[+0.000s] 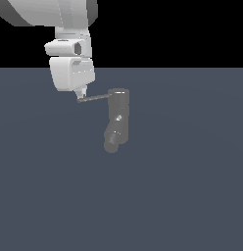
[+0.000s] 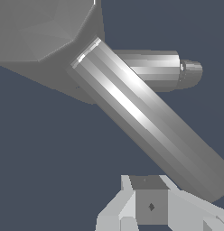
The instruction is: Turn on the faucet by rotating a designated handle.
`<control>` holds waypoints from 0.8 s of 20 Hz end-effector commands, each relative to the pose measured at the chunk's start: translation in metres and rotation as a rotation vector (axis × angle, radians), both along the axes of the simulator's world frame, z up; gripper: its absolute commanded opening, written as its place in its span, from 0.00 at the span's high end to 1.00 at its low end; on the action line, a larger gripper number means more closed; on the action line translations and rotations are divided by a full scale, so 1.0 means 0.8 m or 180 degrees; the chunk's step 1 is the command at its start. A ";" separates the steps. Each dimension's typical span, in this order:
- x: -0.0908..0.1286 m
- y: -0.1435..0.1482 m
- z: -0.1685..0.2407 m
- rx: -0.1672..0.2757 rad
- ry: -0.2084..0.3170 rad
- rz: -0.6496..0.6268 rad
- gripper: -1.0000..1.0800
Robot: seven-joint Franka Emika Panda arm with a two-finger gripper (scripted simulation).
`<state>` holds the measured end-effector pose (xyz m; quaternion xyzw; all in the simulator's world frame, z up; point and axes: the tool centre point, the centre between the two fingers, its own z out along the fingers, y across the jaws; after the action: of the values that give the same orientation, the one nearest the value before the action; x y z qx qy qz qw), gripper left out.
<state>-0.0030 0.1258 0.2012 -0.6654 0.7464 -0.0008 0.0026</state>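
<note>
Below, flat slate-grey floor carries the faucet under black backdrop.

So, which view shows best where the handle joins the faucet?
The wrist view: the handle meets the faucet body close up, at upper left. The exterior view shows the join only small.

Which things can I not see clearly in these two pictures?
- Claw open or shut: exterior view too small; wrist view cuts its fingers at the edge.
- Contact between claw and handle tip: exterior view too coarse to tell.
- Faucet base: hidden behind the spout in the exterior view.
- Arm: cut off by the exterior view's top edge.
</note>
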 end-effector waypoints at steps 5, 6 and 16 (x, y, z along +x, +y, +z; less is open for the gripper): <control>-0.021 -0.020 0.000 -0.0008 0.0009 -0.0017 1.00; -0.024 -0.023 0.000 -0.0008 0.0009 -0.0017 1.00; -0.056 -0.045 0.000 -0.0008 0.0013 -0.0007 1.00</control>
<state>-0.0421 0.0936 0.2012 -0.6650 0.7469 -0.0009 0.0022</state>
